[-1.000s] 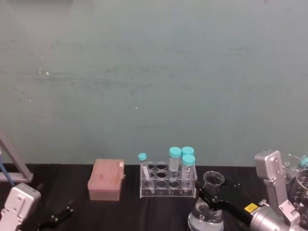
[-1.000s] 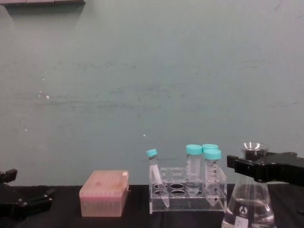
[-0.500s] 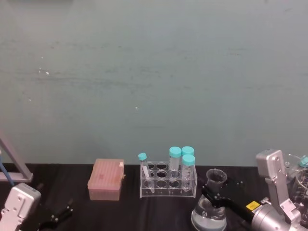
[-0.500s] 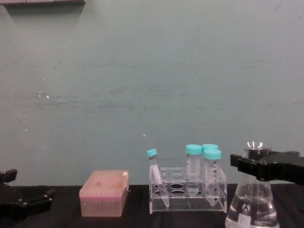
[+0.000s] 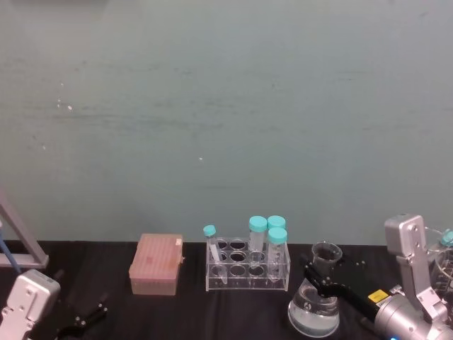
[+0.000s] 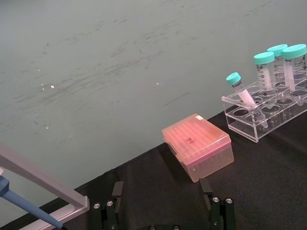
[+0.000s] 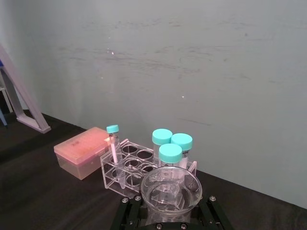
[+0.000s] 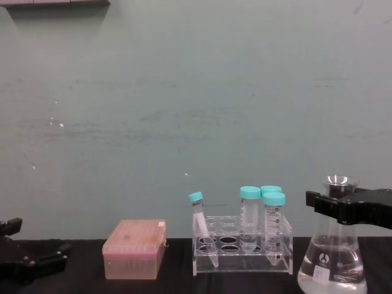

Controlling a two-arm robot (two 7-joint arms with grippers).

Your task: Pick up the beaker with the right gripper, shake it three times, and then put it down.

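The beaker (image 5: 316, 303) is a clear glass conical flask with a little liquid, standing right of the tube rack. My right gripper (image 5: 322, 278) is shut on its narrow neck, just under the flared rim. From the chest the beaker (image 8: 332, 269) sits at the right edge, with the right gripper (image 8: 332, 206) clamped flat across the neck. In the right wrist view I look down into the beaker's rim (image 7: 171, 190), with black fingers (image 7: 128, 213) on either side. I cannot tell whether its base touches the table. My left gripper (image 5: 83, 320) rests open at the lower left.
A clear rack (image 5: 248, 266) of blue-capped tubes stands just left of the beaker. A pink tip box (image 5: 156, 265) lies further left. A grey stand (image 5: 18, 244) is at the left edge, more glassware (image 5: 443, 263) at the right edge. A teal wall stands behind.
The right gripper has carried the beaker to the right, away from the tube rack, still holding its neck. The left arm has stayed still.
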